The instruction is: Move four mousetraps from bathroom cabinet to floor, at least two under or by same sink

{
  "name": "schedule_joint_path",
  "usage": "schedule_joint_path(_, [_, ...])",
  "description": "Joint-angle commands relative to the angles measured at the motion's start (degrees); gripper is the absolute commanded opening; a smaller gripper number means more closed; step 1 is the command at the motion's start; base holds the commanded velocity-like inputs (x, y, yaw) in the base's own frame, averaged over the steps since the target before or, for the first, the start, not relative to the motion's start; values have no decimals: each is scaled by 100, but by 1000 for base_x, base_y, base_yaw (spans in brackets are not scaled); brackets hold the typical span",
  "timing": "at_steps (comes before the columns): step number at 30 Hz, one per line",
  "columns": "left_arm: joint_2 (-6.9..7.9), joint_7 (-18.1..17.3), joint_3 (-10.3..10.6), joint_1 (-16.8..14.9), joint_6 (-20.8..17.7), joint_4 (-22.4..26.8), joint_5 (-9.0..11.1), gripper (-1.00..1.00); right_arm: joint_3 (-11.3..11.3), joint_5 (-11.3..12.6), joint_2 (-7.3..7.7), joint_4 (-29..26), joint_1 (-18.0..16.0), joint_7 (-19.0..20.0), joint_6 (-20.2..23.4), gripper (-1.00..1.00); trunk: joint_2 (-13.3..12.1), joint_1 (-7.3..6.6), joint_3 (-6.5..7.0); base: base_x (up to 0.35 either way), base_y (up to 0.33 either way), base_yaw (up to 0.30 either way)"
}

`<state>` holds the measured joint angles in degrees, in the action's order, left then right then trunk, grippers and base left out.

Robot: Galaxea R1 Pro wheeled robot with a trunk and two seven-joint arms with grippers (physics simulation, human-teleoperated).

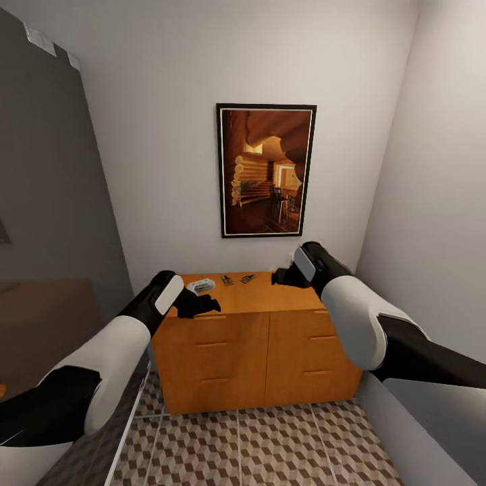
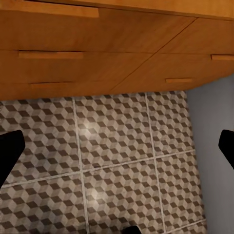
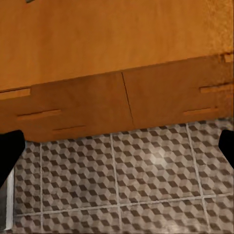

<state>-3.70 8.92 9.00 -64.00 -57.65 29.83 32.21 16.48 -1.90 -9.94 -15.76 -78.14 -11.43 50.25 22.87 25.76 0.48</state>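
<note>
With both pincers spread empty above the cabinet (image 1: 256, 351), I'd lower my left pincer (image 1: 202, 305) squarely onto what look like mousetraps (image 1: 236, 279) at the far edge.

- no readable text, label, brand, number or sign appears in any of the views.
- the framed picture (image 1: 266, 170) on the wall shows a log-cabin interior with no lettering.
- the cabinet (image 1: 260, 351) fronts and top carry no markings.
- the small items on the cabinet top are too small to show any print.
</note>
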Motion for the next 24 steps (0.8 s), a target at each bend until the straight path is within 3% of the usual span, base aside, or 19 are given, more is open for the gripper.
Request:
schedule_joint_path(1, [2, 71, 27, 0, -11, 6, 60, 100, 47, 172, -6, 19, -4, -528, -4, 100, 5, 2, -3, 0, 0, 0])
schedule_joint_path(5, [-28, 138, 34, -3, -10, 5, 58, 100, 50, 900, -6, 77, -3, -1441, -50, 100, 5, 2, -3, 0, 0, 0])
schedule_joint_path(6, [-61, 193, 36, -4, -9, 7, 58, 100, 48, 1410, -6, 107, -3, -1797, -97, 100, 5, 2, -3, 0, 0, 0])
schedule_joint_path(7, [-61, 193, 36, -4, -9, 7, 58, 100, 48, 1410, -6, 107, -3, -1797, -97, 100, 5, 2, -3, 0, 0, 0])
schedule_joint_path(10, [-103, 294, 38, -3, -9, 10, 58, 100, 36, 2159, -6, 133, -2, -2196, -175, 100, 5, 2, -3, 0, 0, 0])
schedule_joint_path(11, [-119, 358, 39, -4, -9, 12, 57, 100, 31, 2533, -6, 143, -1, -2393, -216, 100, 5, 2, -3, 0, 0, 0])
schedule_joint_path(12, [-127, 385, 39, -5, -9, 12, 59, 100, 29, 2669, -6, 146, -1, -2479, -232, 100, 5, 2, -3, 0, 0, 0])
schedule_joint_path(14, [-143, 425, 40, -3, -9, 15, 62, 100, 27, 2867, -6, 153, 0, -2624, -255, 100, 5, 2, -3, 0, 0, 0])
schedule_joint_path(18, [-176, 460, 40, -5, -9, 19, 64, 100, 25, 3040, -6, 163, 0, -2805, -281, 100, 5, 2, -3, 0, 0, 0])
schedule_joint_path(24, [-262, 493, 40, -5, -13, 14, 61, 100, 32, 3250, -6, 177, -1, -3479, -485, 100, 5, 2, -3, 66, 0, 0])
